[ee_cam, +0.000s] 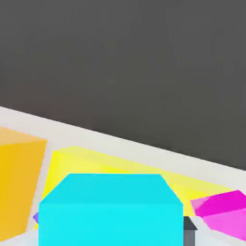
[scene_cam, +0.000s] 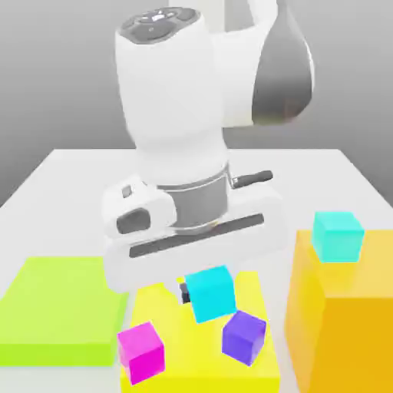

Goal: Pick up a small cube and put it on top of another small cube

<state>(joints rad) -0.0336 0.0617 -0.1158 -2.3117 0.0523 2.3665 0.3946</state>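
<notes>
The bright cyan-blue small cube point(scene_cam: 211, 293) sits between the fingers of my gripper point(scene_cam: 207, 298), which is shut on it over the yellow slab point(scene_cam: 157, 307). One dark finger point(scene_cam: 184, 292) shows against the cube's side. In the hand view the same cube point(ee_cam: 110, 211) is large and close, with a dark fingertip point(ee_cam: 190, 235) beside it. A magenta cube point(scene_cam: 141, 351) and a purple cube point(scene_cam: 244, 336) rest on the yellow slab in front of the held cube. Whether the held cube touches the slab I cannot tell.
A greener turquoise cube point(scene_cam: 336, 236) stands on a tall orange block point(scene_cam: 345, 322) at the exterior view's right. A flat lime-green slab point(scene_cam: 61, 311) lies at the left. The white table point(scene_cam: 77, 169) stretches behind the arm.
</notes>
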